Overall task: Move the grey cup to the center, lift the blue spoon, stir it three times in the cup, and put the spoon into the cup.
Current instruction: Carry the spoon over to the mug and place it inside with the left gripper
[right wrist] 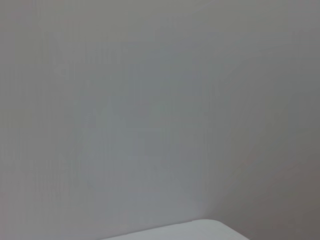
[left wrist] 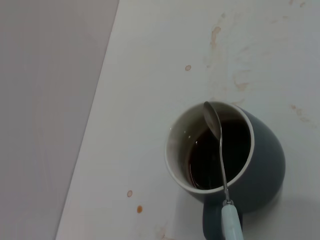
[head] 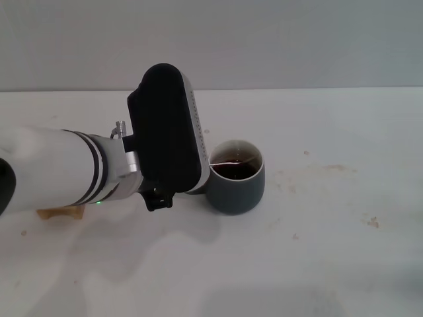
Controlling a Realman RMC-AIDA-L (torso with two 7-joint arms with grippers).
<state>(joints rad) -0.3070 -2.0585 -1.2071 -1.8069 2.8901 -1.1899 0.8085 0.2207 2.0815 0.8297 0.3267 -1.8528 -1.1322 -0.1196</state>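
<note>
- The cup (head: 236,179) stands near the middle of the bench (head: 317,264), with dark drink inside.
- The spoon (left wrist: 218,150) lies across the cup's mouth. Its metal bowl leans on the far rim and its blue handle sticks out over the near rim.
- The left gripper (head: 198,188) is right beside the cup, toward the left edge. I cannot tell if its fingers are spread or pressed together.
- A tan block (head: 59,212) peeks out under the left arm near the left edge.
</note>
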